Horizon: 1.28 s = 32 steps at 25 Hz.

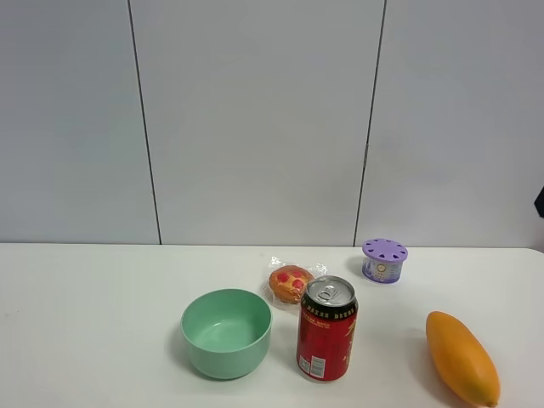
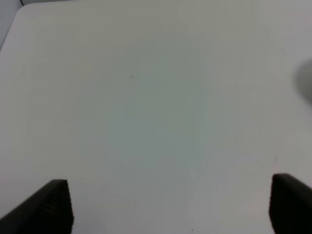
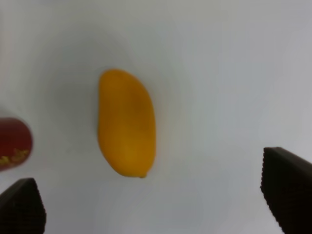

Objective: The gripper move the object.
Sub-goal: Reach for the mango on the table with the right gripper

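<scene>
The orange-yellow mango [image 1: 461, 358] lies on the white table at the front right, to the right of the red can [image 1: 326, 328]. In the right wrist view the mango [image 3: 126, 122] lies below and between the spread fingers, apart from them; my right gripper [image 3: 156, 207] is open and empty above it. A small black part of the right arm [image 1: 539, 201] shows at the right edge of the high view. My left gripper [image 2: 170, 207] is open and empty over bare table; it does not show in the high view.
A green bowl [image 1: 226, 332] stands left of the can. A wrapped muffin [image 1: 291, 282] lies behind the can. A purple lidded jar [image 1: 384, 260] stands at the back right. The can's edge shows in the right wrist view [image 3: 13, 143].
</scene>
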Each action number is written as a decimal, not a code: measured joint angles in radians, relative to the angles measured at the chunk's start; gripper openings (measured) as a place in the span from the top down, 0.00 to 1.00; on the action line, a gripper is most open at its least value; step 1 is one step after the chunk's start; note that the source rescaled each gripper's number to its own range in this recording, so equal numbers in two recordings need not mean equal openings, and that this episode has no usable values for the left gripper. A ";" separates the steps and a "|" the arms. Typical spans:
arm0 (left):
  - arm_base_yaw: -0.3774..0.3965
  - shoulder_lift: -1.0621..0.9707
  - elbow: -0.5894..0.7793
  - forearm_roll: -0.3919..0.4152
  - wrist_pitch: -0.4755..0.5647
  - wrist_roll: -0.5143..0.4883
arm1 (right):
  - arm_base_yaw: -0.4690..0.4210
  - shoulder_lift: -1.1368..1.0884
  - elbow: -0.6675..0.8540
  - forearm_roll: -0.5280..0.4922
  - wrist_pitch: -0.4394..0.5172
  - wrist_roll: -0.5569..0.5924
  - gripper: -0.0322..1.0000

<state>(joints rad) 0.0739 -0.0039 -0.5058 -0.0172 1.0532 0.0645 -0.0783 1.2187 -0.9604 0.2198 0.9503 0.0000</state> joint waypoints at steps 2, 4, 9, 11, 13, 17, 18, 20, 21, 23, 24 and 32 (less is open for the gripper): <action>0.000 0.000 0.000 0.000 0.000 0.000 | 0.001 0.059 0.002 0.000 -0.024 0.007 0.00; 0.000 0.000 0.000 0.000 0.000 0.000 | 0.026 0.119 0.002 -0.018 -0.055 0.009 0.00; 0.000 0.000 0.000 0.000 0.000 0.000 | 0.135 0.253 0.002 -0.046 -0.119 0.053 0.00; 0.000 0.000 0.000 0.000 0.000 0.000 | 0.175 0.303 0.002 -0.045 -0.131 0.088 0.00; 0.000 0.000 0.000 0.000 0.000 0.000 | 0.198 0.341 0.002 -0.044 -0.141 0.104 0.00; 0.000 0.000 0.000 0.000 0.000 0.000 | 0.218 0.409 0.002 -0.081 -0.169 0.146 0.00; 0.000 0.000 0.000 0.000 0.000 0.000 | 0.220 0.424 0.002 -0.099 -0.173 0.168 0.00; 0.000 0.000 0.000 0.000 0.000 0.000 | 0.221 0.449 0.002 -0.135 -0.202 0.209 0.00; 0.000 0.000 0.000 0.000 0.000 0.000 | 0.221 0.459 0.002 -0.152 -0.218 0.224 0.00; 0.000 0.000 0.000 0.000 0.000 0.000 | 0.221 0.475 0.002 -0.167 -0.241 0.234 0.00; 0.000 0.000 0.000 0.000 0.000 0.000 | 0.221 0.485 0.002 -0.173 -0.247 0.234 0.00; 0.000 0.000 0.000 0.000 0.000 0.000 | 0.292 0.569 0.002 -0.178 -0.327 0.233 0.00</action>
<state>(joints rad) 0.0739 -0.0039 -0.5058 -0.0172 1.0532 0.0645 0.2141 1.7875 -0.9588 0.0420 0.6237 0.2331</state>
